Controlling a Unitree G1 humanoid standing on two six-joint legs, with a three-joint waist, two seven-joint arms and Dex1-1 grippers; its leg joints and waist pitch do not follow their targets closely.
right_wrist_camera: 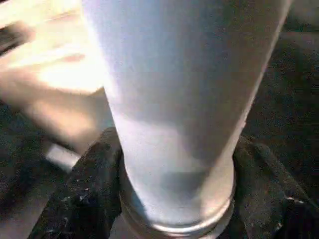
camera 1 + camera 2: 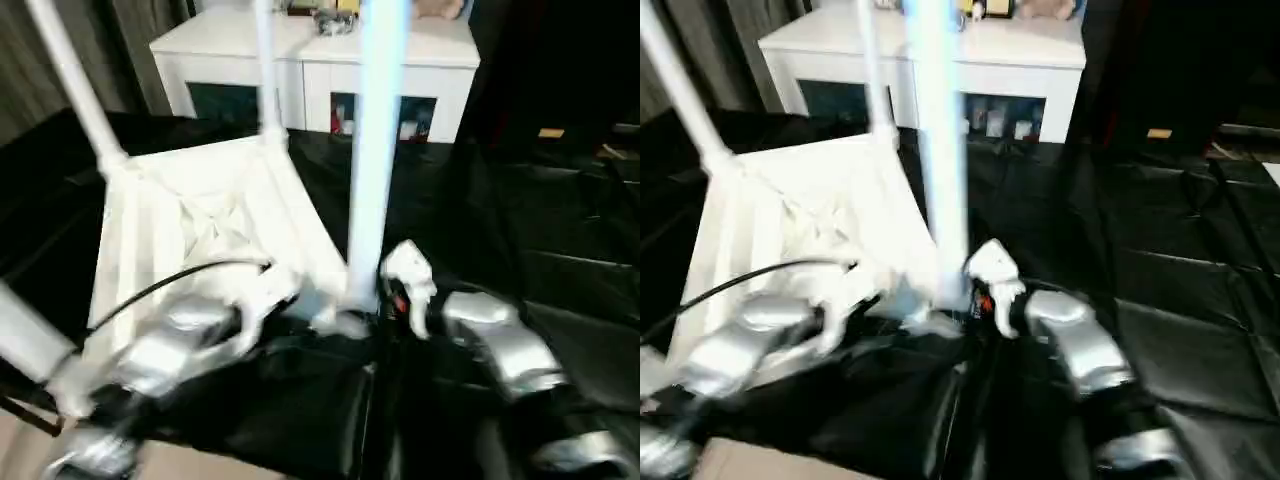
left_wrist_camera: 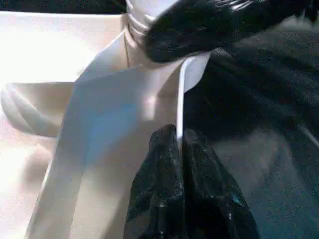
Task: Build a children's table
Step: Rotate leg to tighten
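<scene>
The children's table [image 2: 200, 215] lies upside down on black sheeting, its ribbed underside facing up. White legs rise from its corners: one at the back left [image 2: 75, 80], one at the back [image 2: 265, 70], one at the near left [image 2: 25, 340]. The nearest leg [image 2: 375, 150] stands tall at the front right corner. My left gripper [image 3: 178, 137] is shut on the thin raised rim [image 3: 180, 94] beside that corner. My right gripper [image 1: 174, 164] clasps this leg [image 1: 169, 99] just above its base, one black finger [image 1: 84, 194] on each side.
A white cabinet [image 2: 310, 60] with dark glass doors stands at the back, small items on its top. Black sheeting [image 2: 520, 220] covers the work table to the right and front. A black cable [image 2: 160, 285] arcs over my left forearm.
</scene>
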